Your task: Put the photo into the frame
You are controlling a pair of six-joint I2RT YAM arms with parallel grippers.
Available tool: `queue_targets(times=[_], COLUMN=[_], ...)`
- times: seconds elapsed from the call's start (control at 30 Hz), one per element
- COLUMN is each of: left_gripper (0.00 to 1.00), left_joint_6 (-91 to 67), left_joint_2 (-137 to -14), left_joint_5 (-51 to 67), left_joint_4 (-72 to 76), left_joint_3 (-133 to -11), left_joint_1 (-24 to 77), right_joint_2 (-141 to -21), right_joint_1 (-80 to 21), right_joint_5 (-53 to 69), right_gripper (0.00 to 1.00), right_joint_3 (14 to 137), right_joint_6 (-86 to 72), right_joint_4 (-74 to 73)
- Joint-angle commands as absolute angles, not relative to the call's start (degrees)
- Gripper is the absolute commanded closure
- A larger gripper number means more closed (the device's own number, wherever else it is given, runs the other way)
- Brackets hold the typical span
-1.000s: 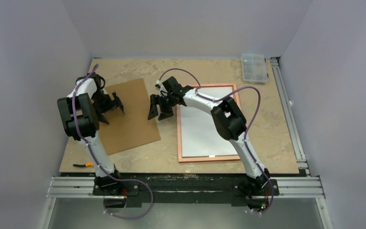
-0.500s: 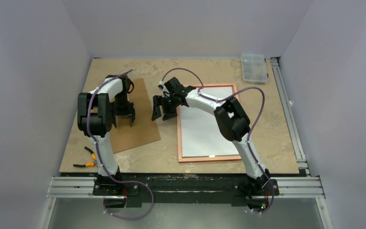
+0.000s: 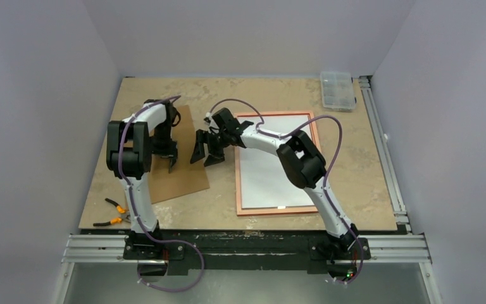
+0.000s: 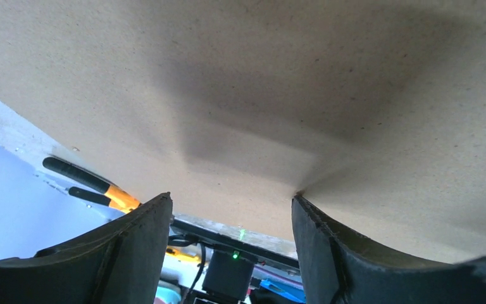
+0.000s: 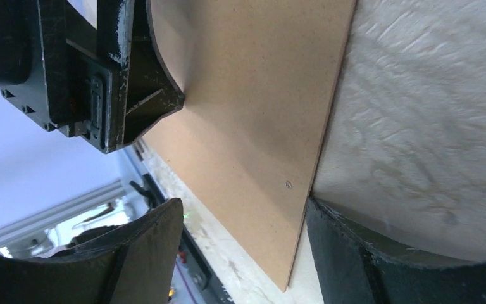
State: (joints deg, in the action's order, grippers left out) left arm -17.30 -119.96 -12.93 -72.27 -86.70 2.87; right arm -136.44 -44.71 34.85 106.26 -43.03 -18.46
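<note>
The frame [image 3: 277,211] lies flat right of centre, showing its copper-brown edge. A white sheet, the photo's [image 3: 272,171] plain back, lies inside it. Left of it lies the brown backing board [image 3: 180,171]. My left gripper [image 3: 164,158] stands down on the board, open, one fingertip touching its surface [image 4: 259,95] and nothing between the fingers [image 4: 231,196]. My right gripper [image 3: 204,158] hangs open at the board's right edge, and that edge [image 5: 253,114] runs between its fingers [image 5: 243,206]. The photo's picture side is hidden.
Orange-handled pliers [image 3: 115,212] lie at the table's front left, also in the left wrist view as pliers [image 4: 95,187]. A clear plastic box [image 3: 338,90] stands at the back right corner. A metal rail [image 3: 383,145] runs along the right edge. Walls close in on three sides.
My left arm has swung inward over the board, and its jaws have narrowed. The right gripper has shifted left to the board's right edge. The board has slid slightly left.
</note>
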Motion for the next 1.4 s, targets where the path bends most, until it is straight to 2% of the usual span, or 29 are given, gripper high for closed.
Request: queue_targets(times=[0.0, 0.17, 0.33, 0.83, 0.93, 1.1, 1.2, 1.27, 1.37], left_gripper=[0.31, 0.31, 0.31, 0.29, 0.22, 0.02, 0.00, 0.00, 0.00], left_joint_6=[-16.04, -14.76, -13.68, -11.32, -11.68, -12.63, -14.81, -17.83, -23.38], left_joint_2=[-121.98, -122.86, -123.12, -122.04, -122.16, -111.98, -102.38, -95.44, -82.12], left_joint_5=[-14.45, -13.76, -13.58, -14.16, -14.81, -12.10, -8.41, -5.31, 2.38], left_joint_4=[-72.08, -73.14, -73.56, -74.91, -76.38, -74.28, -73.04, -72.04, -68.01], left_joint_3=[-87.61, -88.42, -88.79, -92.38, -96.19, -97.30, -97.46, -96.48, -92.06], left_joint_1=[3.25, 3.62, 3.79, 6.93, 8.76, 8.83, 7.64, 5.95, 0.87], right_joint_2=[-136.94, -134.49, -134.33, -129.03, -126.69, -120.91, -120.06, -120.46, -120.80], right_joint_1=[-45.78, -45.03, -44.41, -40.16, -39.99, -41.69, -44.70, -47.17, -51.25], right_joint_5=[41.39, 44.97, 47.45, 49.33, 48.24, 40.37, 31.42, 26.38, 18.91], right_gripper=[0.31, 0.32, 0.33, 0.36, 0.36, 0.37, 0.36, 0.36, 0.35], right_joint_3=[99.42, 92.45, 89.25, 82.35, 82.97, 87.64, 92.52, 94.67, 95.91], right_joint_6=[-53.30, -63.17, -70.31, -82.95, -75.30, -46.37, -29.80, -24.12, -18.15], right_joint_4=[-3.81, 15.17, 27.83, 51.50, 41.99, 8.42, -8.16, -15.28, -18.82])
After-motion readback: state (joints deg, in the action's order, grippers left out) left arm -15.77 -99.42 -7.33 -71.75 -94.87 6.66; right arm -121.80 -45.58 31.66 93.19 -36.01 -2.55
